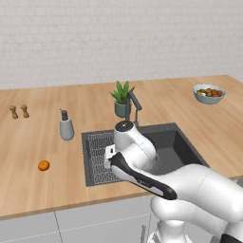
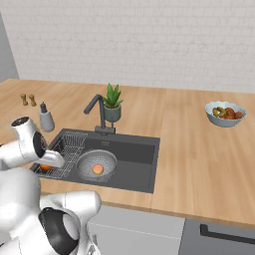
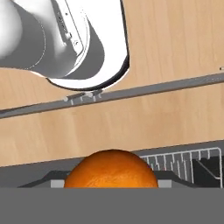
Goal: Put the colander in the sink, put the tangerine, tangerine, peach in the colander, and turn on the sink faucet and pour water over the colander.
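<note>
From the left, one tangerine [image 1: 43, 165] sits alone on the counter [image 1: 28, 142], left of the sink [image 1: 182, 142]. From the right, the colander [image 2: 96, 165] sits in the sink with the peach [image 2: 98, 169] inside it. The hand camera looks down on another tangerine [image 3: 111, 169] right at the gripper, over the wire rack [image 3: 183, 162], but I cannot tell if the jaws are squeezing it.

tangerine [image 3: 111, 169] — bottom cut off, fingertips hidden

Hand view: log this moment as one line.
gripper: shut on tangerine | over sink rack | peach in colander | second tangerine on counter
</note>
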